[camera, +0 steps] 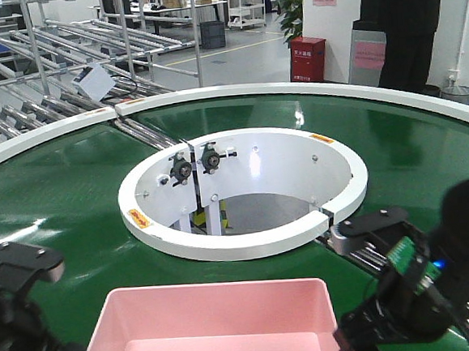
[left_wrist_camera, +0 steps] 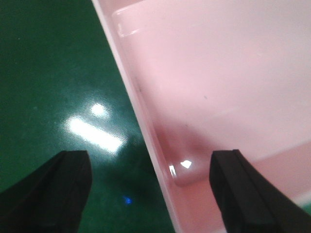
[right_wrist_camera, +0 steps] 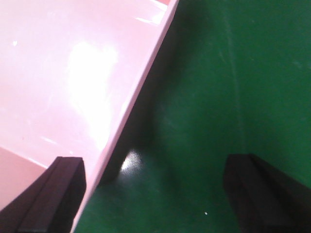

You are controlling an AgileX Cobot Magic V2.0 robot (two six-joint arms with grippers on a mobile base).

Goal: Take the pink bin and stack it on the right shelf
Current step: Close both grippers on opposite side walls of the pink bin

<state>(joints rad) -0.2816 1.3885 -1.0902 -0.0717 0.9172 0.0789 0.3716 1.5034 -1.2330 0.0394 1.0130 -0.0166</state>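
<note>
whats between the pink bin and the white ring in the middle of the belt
Nothing but bare green belt: the front view shows a clear strip of it separating the pink bin from the white ring.

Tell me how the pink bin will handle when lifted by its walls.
Probably light: the pink bin looks empty and thin-walled. Likely slippery: its glossy plastic shows glare, so a wall might slide from the left claw or right claw. Being wide and shallow, it seems unlikely to tip.
</note>
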